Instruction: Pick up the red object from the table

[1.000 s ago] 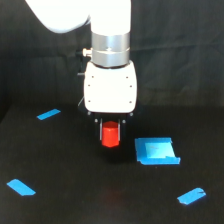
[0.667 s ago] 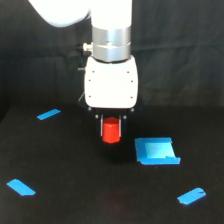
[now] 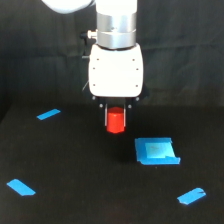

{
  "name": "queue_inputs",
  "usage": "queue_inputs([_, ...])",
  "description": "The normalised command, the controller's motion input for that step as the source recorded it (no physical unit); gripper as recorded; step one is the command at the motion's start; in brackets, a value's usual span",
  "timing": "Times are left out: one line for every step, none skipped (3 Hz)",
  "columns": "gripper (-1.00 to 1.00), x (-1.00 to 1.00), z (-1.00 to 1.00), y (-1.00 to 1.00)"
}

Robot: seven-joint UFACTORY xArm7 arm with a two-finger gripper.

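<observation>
Red object [image 3: 115,120] clamped btwn jaws, above table [image 3: 75,170].

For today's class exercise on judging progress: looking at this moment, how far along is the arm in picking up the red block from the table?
Done: the gripper is shut on the red block, which hangs between its fingers. In hand: the lift; the block appears to be clear of the black table, well above where it was a second ago. Left: little, perhaps only raising it further. The blue square piece and tape strips lie untouched.
</observation>
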Motion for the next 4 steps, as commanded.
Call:
queue_inputs([-0.96, 0.08, 0.9, -0.04])
queue_inputs([-1.0, 0.08, 0.38, 0.12])
queue_inputs([-0.99, 0.06, 0.17, 0.03])
queue_inputs([-0.95, -0.03, 0.07, 0.04])
